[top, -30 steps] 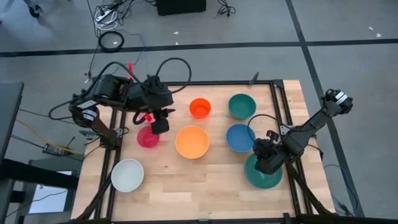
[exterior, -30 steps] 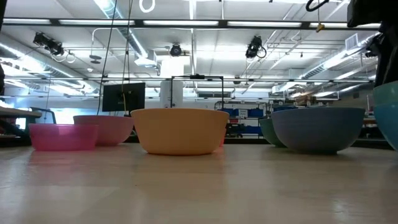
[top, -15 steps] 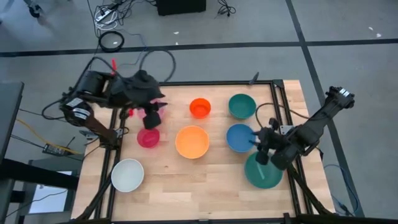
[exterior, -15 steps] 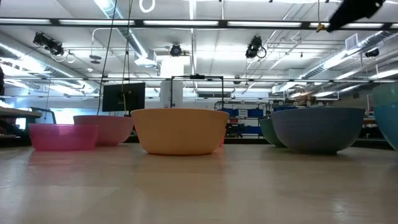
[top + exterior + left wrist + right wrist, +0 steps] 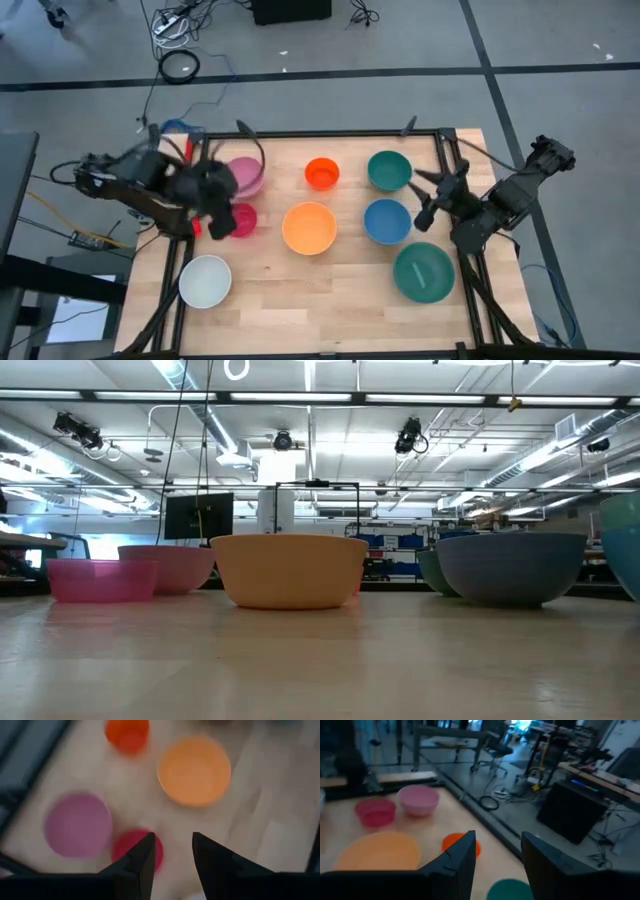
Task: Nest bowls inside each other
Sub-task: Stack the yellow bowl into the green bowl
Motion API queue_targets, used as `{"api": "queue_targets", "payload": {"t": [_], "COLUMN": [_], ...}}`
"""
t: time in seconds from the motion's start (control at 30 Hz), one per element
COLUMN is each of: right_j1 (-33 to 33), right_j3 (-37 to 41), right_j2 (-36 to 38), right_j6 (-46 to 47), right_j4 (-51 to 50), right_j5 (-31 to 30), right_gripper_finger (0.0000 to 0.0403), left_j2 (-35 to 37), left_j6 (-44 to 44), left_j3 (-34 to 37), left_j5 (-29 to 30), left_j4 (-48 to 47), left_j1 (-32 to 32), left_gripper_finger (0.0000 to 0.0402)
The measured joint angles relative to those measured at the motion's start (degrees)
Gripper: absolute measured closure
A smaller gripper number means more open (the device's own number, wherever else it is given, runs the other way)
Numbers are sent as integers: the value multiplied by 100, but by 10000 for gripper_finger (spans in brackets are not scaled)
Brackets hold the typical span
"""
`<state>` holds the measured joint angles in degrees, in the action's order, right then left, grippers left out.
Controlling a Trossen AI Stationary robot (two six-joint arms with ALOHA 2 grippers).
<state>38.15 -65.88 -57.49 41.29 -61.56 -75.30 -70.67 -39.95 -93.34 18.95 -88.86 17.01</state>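
Bowls sat separately on the wooden table (image 5: 300, 305), none nested, eight in my view. Nearest the front edge I had the white bowl (image 5: 205, 281) at the left and the big teal bowl (image 5: 424, 272) at the right, well apart. The low view caught only a sliver of that teal one at the side.

Middle row, left to right: magenta-red bowl (image 5: 240, 221), yellow-orange bowl (image 5: 309, 228), blue bowl (image 5: 386, 221). The yellow-orange one filled the centre of the low view, upright. The blue one was just beside the teal one, and I couldn't tell if the rims touched.

The left gripper (image 5: 212, 205) hung above the table's left side, just beside the magenta-red bowl. On the left wrist view its two fingers (image 5: 142, 857) stood apart with nothing between them, looking down at the magenta-red, pink, yellow-orange and orange-red bowls. It was blurred from above, so I couldn't fix its exact height.

The right gripper (image 5: 428, 203) was up off the table near the blue bowl's right rim. Its fingers (image 5: 462, 855) were spread with nothing held, pointing across the table.

Far row: pink bowl (image 5: 244, 176) just behind the magenta-red one, orange-red bowl (image 5: 322, 173) in the middle, dark green bowl (image 5: 389, 170) to the right. All were open side up and empty
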Motion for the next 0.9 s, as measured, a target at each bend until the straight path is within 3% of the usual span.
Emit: {"api": "queue_targets", "payload": {"t": [0.13, 0.37, 0.5, 0.63, 0.9], "right_j1": [-246, -747, -938, -1069, -1191], "right_j3": [-82, -82, -82, -80, -80], "right_j2": [230, 392, 340, 310, 301], "right_j6": [-255, -267, -296, -346, -351], "right_j4": [-3, 0, 0, 2, 11], "right_j5": [-12, 477, 786, 965, 1240], "right_gripper_finger": [263, 266, 266, 267, 268], "left_j2": [10, -15, -157, -384, -991], "left_j6": [-18, 1197, 1798, 2554, 4191], "left_j3": [977, 2718, 3482, 3845, 3869], "left_j5": [-56, 59, 118, 232, 110], "left_j4": [795, 3695, 4743, 5247, 5642], "left_j1": [319, 366, 280, 214, 186], "left_gripper_finger": [264, 264, 264, 264, 264]}}
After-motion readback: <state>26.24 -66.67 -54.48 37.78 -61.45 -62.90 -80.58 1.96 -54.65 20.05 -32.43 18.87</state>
